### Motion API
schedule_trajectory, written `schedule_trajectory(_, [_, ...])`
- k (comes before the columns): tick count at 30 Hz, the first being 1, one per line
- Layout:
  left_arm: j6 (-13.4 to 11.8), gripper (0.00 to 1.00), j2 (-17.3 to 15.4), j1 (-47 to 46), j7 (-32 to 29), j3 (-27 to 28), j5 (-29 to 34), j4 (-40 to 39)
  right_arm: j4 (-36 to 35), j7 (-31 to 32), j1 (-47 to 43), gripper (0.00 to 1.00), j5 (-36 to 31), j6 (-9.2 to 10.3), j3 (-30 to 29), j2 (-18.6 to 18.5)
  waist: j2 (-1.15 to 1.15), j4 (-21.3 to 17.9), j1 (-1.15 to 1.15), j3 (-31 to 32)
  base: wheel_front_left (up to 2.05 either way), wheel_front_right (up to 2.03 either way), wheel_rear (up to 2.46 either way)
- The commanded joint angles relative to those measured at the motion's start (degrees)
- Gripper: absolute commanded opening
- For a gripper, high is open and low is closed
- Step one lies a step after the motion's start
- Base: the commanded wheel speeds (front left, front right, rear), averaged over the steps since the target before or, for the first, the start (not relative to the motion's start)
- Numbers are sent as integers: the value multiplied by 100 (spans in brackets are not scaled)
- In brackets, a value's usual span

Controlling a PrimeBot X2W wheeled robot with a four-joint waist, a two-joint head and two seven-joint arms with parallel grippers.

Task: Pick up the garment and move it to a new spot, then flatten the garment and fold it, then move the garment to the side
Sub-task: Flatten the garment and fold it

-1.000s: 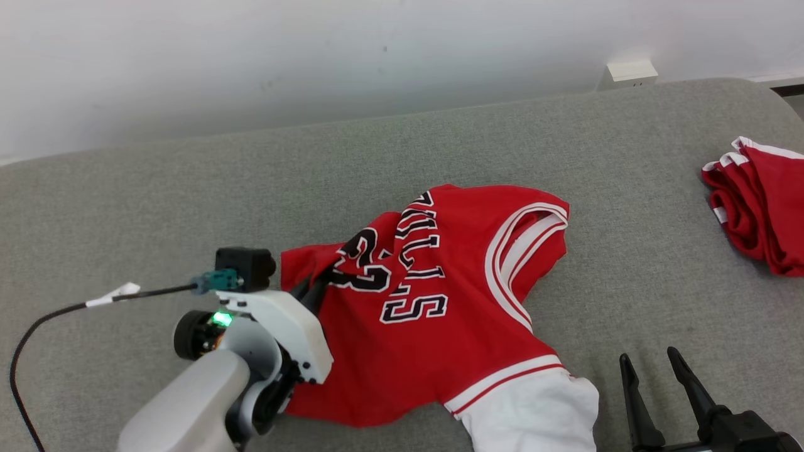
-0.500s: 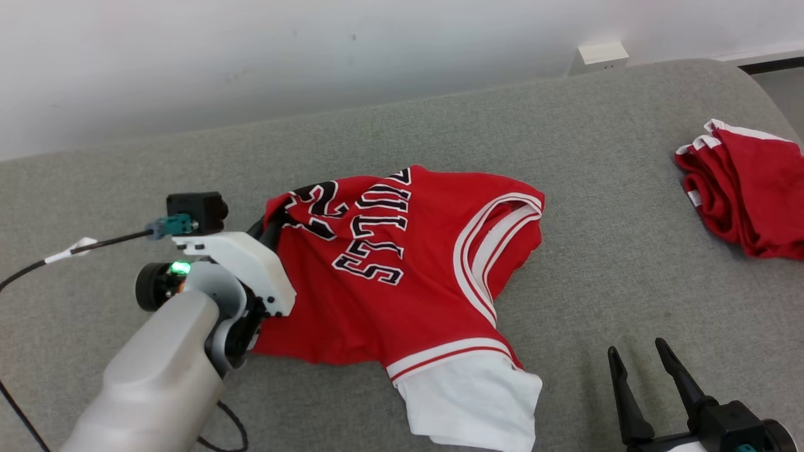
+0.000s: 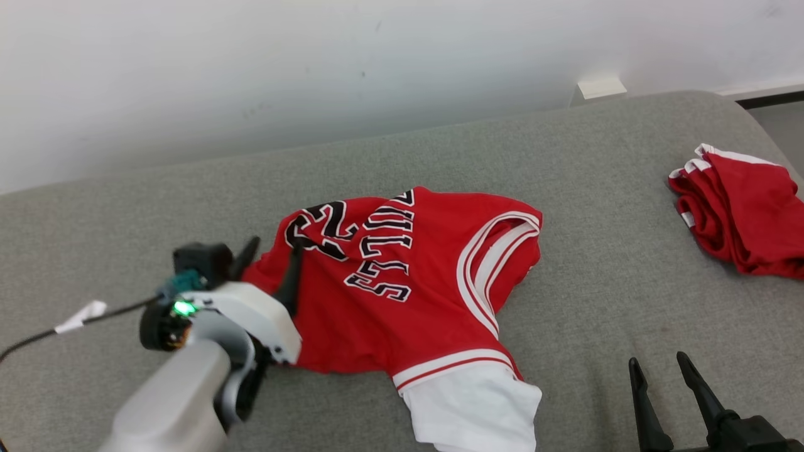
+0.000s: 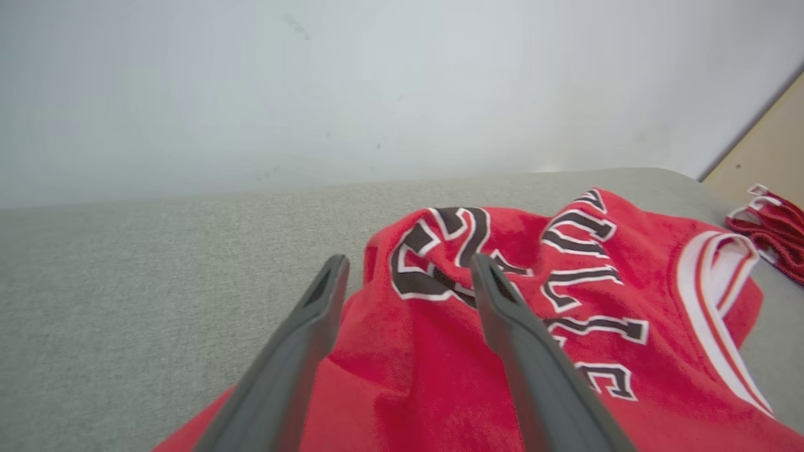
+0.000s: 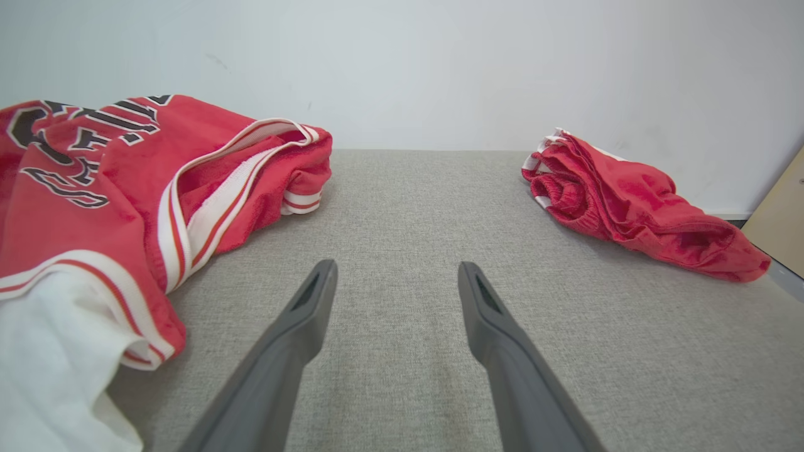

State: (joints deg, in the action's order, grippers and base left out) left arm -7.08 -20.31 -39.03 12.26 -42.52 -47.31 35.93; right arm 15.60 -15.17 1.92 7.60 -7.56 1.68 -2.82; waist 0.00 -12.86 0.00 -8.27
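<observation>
The garment (image 3: 414, 282) is a red jersey with black lettering, white trim and a white sleeve, lying rumpled on the grey cushion. My left gripper (image 3: 271, 260) stands open at the jersey's left edge. In the left wrist view the left gripper (image 4: 408, 263) has one finger over the red cloth (image 4: 565, 295) and the other beside its edge, with nothing pinched. My right gripper (image 3: 657, 363) is open at the lower right, apart from the jersey. In the right wrist view the right gripper (image 5: 396, 269) points over bare cushion, with the jersey (image 5: 94, 188) to its left.
A second red garment (image 3: 741, 213) lies bunched at the cushion's right end, also seen in the right wrist view (image 5: 628, 201). The grey cushion (image 3: 628, 276) ends at a white wall behind. A black cable (image 3: 38, 333) trails from the left wrist.
My left gripper has opened and let go of the jersey's left edge, which now rests on the cushion. The head camera has shifted. The right gripper is unchanged.
</observation>
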Motion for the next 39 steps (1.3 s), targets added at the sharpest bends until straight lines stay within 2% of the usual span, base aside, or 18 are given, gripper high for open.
schedule_trajectory(1, [-71,100,-72,327,-29,-103,83,-417,-23,5,-93,100,-13,15,-36,-16,0,36,0,113,0,0,0])
schedule_trajectory(7, [-422,100,-241,1079,-429,-616,315,-2045,-60,4,-195,100,-18,14,-59,-17,0,46,0,198,0,0,0])
schedule_trajectory(12, [-457,100,-117,1361,-839,-1267,589,-2747,-96,5,-107,100,-14,15,-53,-17,0,-14,0,151,0,0,0])
schedule_trajectory(19, [-240,100,247,1306,-1143,-1868,787,-2540,-135,4,-28,100,45,15,16,-16,0,-190,0,-43,0,0,0])
schedule_trajectory(29, [169,100,701,1032,-1480,-2405,935,-1141,-144,5,54,100,91,15,22,-17,0,-368,0,-255,0,0,0])
schedule_trajectory(30, [200,45,733,993,-1465,-2422,955,-1013,-143,5,59,100,88,15,26,-17,0,-376,0,-259,0,0,0])
schedule_trajectory(31, [228,15,779,959,-1437,-2426,946,-911,-137,4,64,100,84,15,25,-17,0,-382,0,-261,0,0,0])
schedule_trajectory(32, [279,0,827,931,-1422,-2430,919,-823,-129,5,70,100,79,15,22,-17,0,-386,0,-261,0,0,0])
schedule_trajectory(39, [499,0,1287,652,-988,-2301,807,-585,-86,5,62,100,6,15,8,-17,0,-386,0,-201,0,0,0])
